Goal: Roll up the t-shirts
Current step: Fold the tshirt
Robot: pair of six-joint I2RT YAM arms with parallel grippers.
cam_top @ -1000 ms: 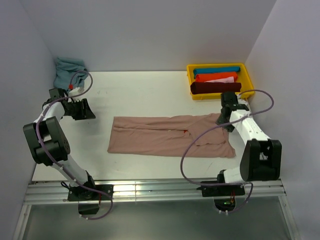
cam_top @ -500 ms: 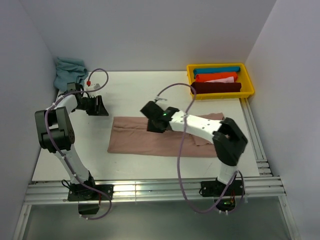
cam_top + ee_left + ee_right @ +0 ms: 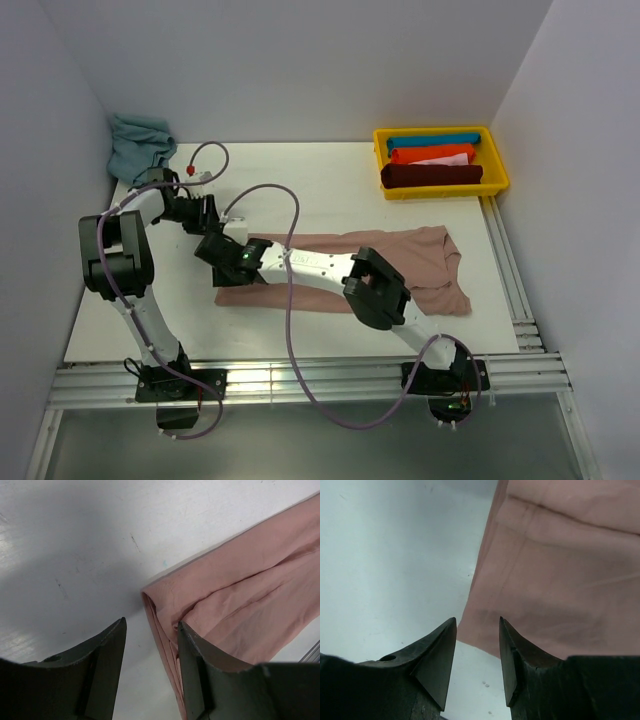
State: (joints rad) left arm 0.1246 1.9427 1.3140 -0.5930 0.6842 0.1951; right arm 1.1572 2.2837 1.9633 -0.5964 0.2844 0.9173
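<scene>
The right arm [image 3: 320, 266] is stretching across the pink t-shirt [image 3: 430, 255], blocking its left half, with the left gripper [image 3: 205, 215] crowding its far-left corner. Bare table [image 3: 300, 185] is lying open in the far middle, between the teal cloth [image 3: 135, 145] far left and the yellow bin [image 3: 497, 160] far right.

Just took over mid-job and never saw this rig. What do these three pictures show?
Two robot arms are bolted at the table's near edge. The overhead picture looks down from behind them; the other two come from a camera on each wrist. A dusty pink t-shirt lies flat, folded into a long strip. Both arms reach to its left end: the left fingers stand open over its corner, the right fingers open above its edge. Neither holds anything. A yellow bin holds four rolled shirts, and a crumpled teal cloth sits in the back left corner.
</scene>
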